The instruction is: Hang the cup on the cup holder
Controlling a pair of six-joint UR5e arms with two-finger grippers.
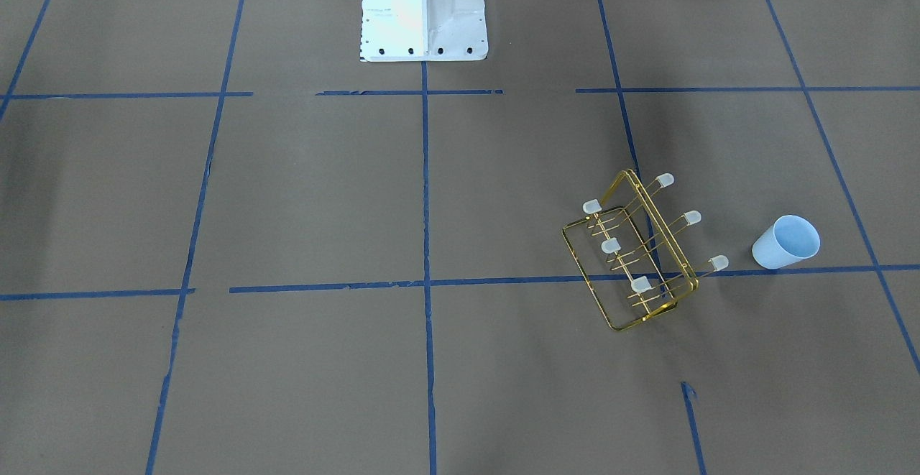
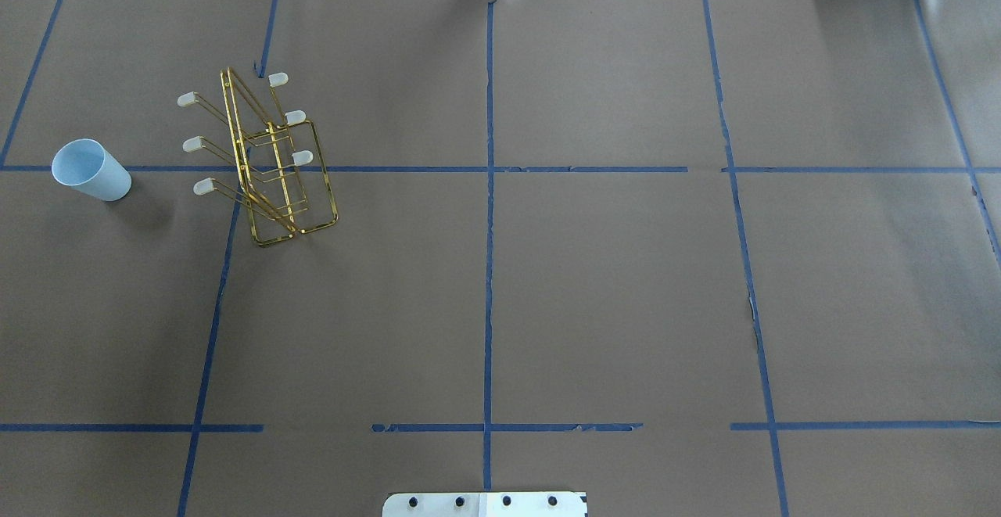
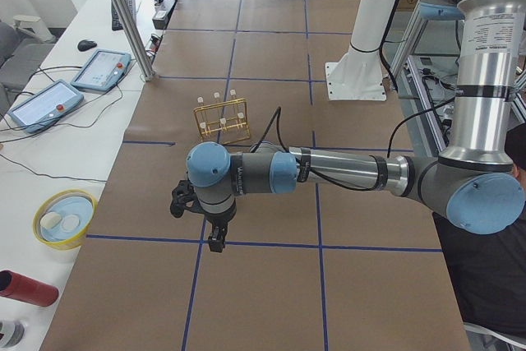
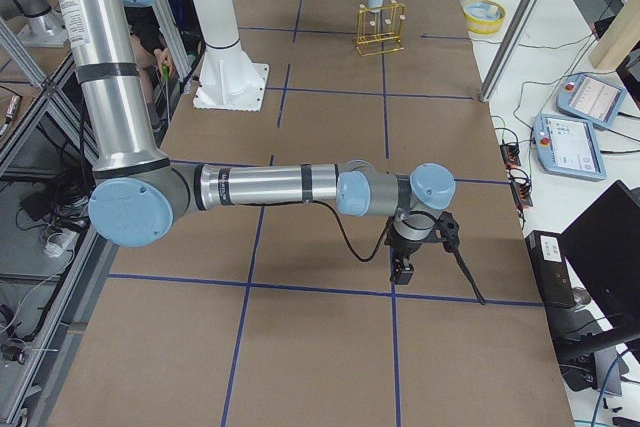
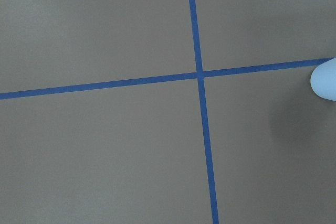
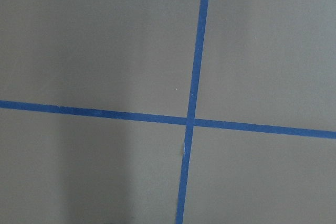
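1. Nearest, in the left side view, the left gripper (image 3: 209,221) hangs pointing down over the brown table (image 2: 594,290). I cannot tell whether its fingers are spread or closed.
2. At the table's opposite end, the right gripper (image 4: 404,259) also hangs pointing down, and its opening is just as unreadable.
3. Farther out on the robot's left half, the cup holder (image 2: 270,169) stands across a blue tape line (image 2: 391,169), its six white-capped prongs angled upward.
4. Beyond it, toward the table's left end, the cup (image 2: 90,171) stands mouth up, apart from the rack.
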